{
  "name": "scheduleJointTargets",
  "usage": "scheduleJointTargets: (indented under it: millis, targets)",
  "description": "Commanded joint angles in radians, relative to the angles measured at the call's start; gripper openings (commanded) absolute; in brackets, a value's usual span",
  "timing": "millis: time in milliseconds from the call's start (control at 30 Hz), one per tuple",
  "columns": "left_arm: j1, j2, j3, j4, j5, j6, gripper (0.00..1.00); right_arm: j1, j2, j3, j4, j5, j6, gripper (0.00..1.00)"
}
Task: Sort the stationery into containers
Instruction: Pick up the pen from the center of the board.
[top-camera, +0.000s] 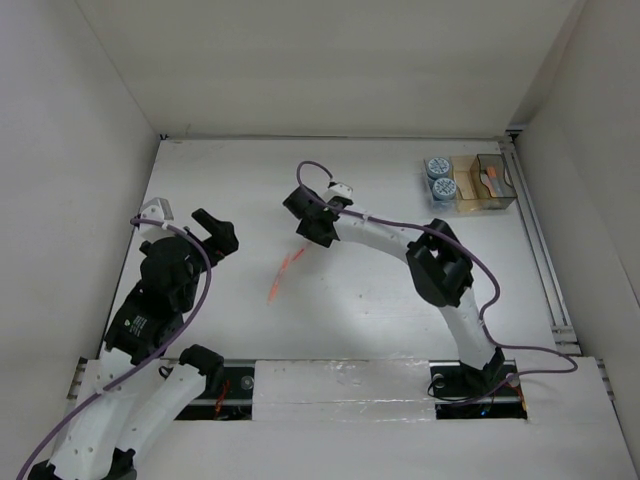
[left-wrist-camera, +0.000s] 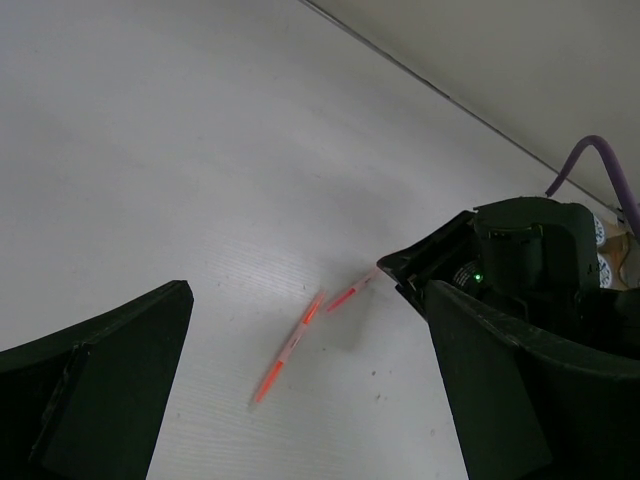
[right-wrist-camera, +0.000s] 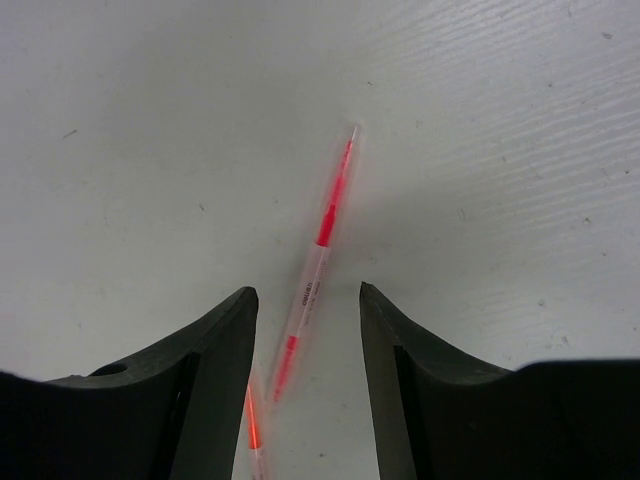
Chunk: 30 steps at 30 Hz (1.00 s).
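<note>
White table (top-camera: 250, 180) bears a red pen (right-wrist-camera: 318, 255) — lying lengthwise between the right tool's (right-wrist-camera: 307, 290) half-open fingers.

white table, only a few bits lying on it
the table (top-camera: 230, 190) is plain white with a fine grain. two slim orange-red pens lie flat near its middle, ends nearly meeting at a slight angle: the far pen (top-camera: 292, 259) and the near pen (top-camera: 273, 290). the organiser (top-camera: 485, 185) sits in the far right corner, with two blue-and-white pots (top-camera: 437, 166) at its left end. can't tell if they're inside it.
</note>
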Motion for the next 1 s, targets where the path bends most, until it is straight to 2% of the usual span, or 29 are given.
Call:
scheduleJointTargets:
  millis: [0,333,500,667,733,767,867,967]
  targets:
    - [-0.002,-0.013,0.007,0.012,-0.005,0.003,1.00,0.006,0.021,0.051,-0.008,0.044,0.036,0.51]
    - [-0.002,-0.042,0.007,0.012,-0.005,0.003,1.00,0.006,0.092,0.120,-0.055,0.026,0.036,0.47]
    - [-0.002,-0.074,0.007,0.012,-0.005,0.003,1.00,-0.004,0.110,0.120,-0.064,0.026,0.026,0.37]
    - [-0.002,-0.083,0.007,0.012,-0.005,0.003,1.00,-0.014,0.128,0.120,-0.074,0.006,0.008,0.32]
    - [-0.002,-0.083,0.007,0.012,-0.005,0.003,1.00,-0.024,0.128,0.111,-0.074,-0.006,-0.001,0.27]
    - [-0.002,-0.083,0.007,0.012,-0.005,0.003,1.00,-0.024,0.138,0.101,-0.058,-0.019,-0.001,0.19]
    - [-0.002,-0.083,0.007,0.012,-0.005,0.003,1.00,-0.046,0.124,0.055,-0.049,-0.028,-0.001,0.04]
    - [-0.002,-0.093,0.007,0.012,-0.005,0.003,1.00,-0.084,0.086,0.003,-0.028,-0.028,-0.001,0.00]
